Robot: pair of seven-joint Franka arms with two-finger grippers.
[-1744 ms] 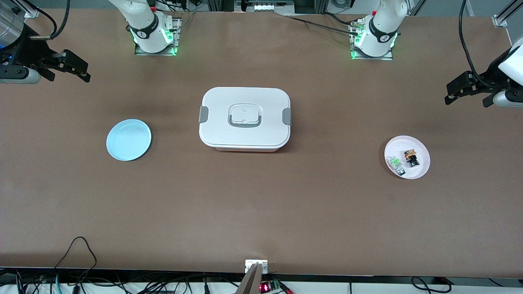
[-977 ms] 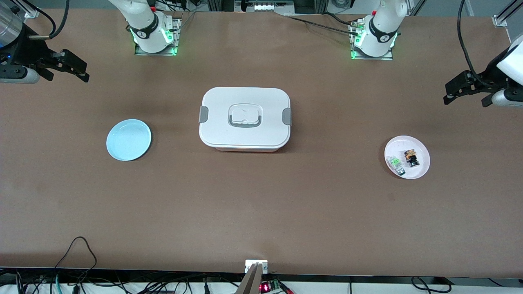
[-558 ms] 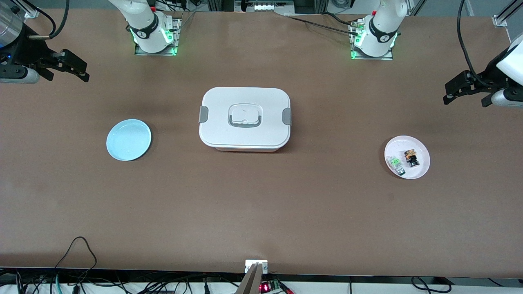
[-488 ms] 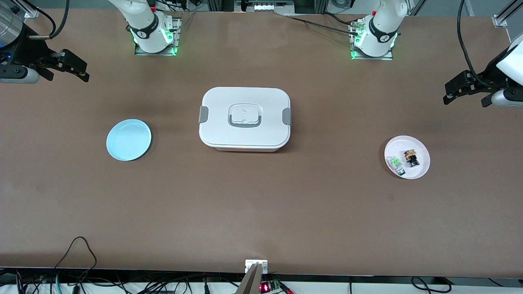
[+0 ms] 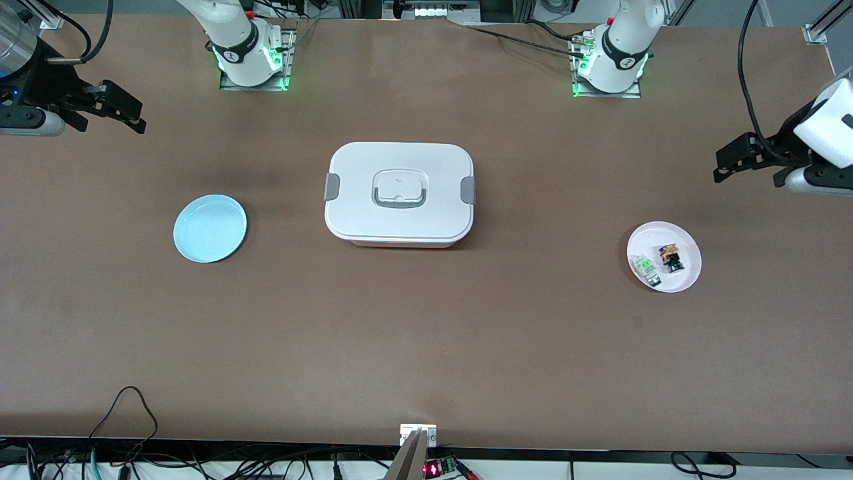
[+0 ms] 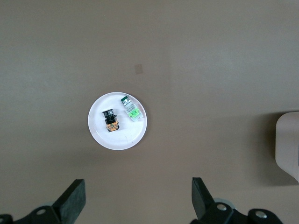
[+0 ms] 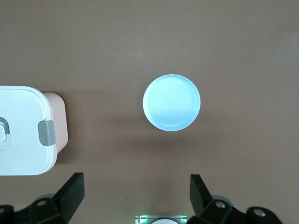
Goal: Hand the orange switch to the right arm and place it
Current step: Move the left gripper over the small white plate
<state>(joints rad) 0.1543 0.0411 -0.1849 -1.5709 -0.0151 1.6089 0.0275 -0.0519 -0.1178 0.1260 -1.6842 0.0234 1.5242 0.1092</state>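
While the right gripper (image 5: pixel 126 110) waits spread, the left gripper (image 5: pixel 730 157), fingers apart, has edged toward the tiny black-bodied orange switch (image 5: pixel 670 257); pickup is starting.

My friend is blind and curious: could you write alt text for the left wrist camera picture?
Seen from above, a small white plate on a brown table holds the orange switch beside a clear-and-green part. The left gripper hangs open above the table, its two black fingers spread wide, and a white box's corner shows at the edge.
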